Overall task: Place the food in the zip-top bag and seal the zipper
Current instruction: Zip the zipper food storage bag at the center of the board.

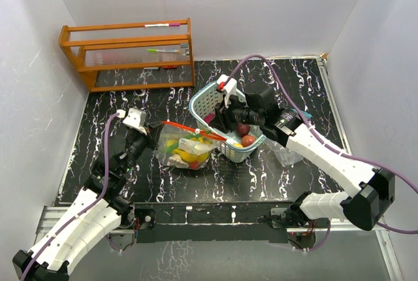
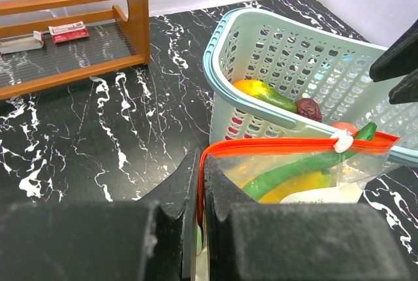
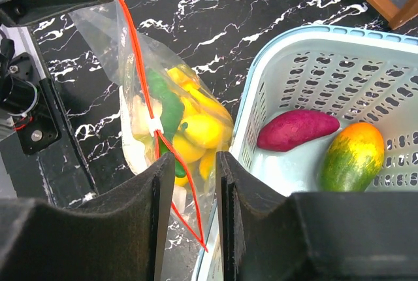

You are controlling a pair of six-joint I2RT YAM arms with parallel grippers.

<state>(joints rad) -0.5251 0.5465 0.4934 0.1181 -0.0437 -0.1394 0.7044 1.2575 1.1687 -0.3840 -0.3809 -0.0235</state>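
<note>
Left tool (image 2: pixel 199 163) clamped on bag (image 2: pixel 294 166) zipper (image 2: pixel 274 146) end. Right tool (image 3: pixel 194 160) narrowly apart, zipper seen between. Bananas (image 3: pixel 202 127), pepper (image 3: pixel 166 108) bagged; mango (image 3: pixel 353 153) in basket (image 3: pixel 294 65).

Clear glossy plastic bag (image 1: pixel 171 138), perforated plastic basket (image 1: pixel 206 101), wooden rack (image 1: pixel 124 29)

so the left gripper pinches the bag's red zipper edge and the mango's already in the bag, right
No, the mango lies in the teal basket, beside a purple-red fruit; the right wrist view shows it. The left gripper does pinch the red zipper edge of the bag.
</note>
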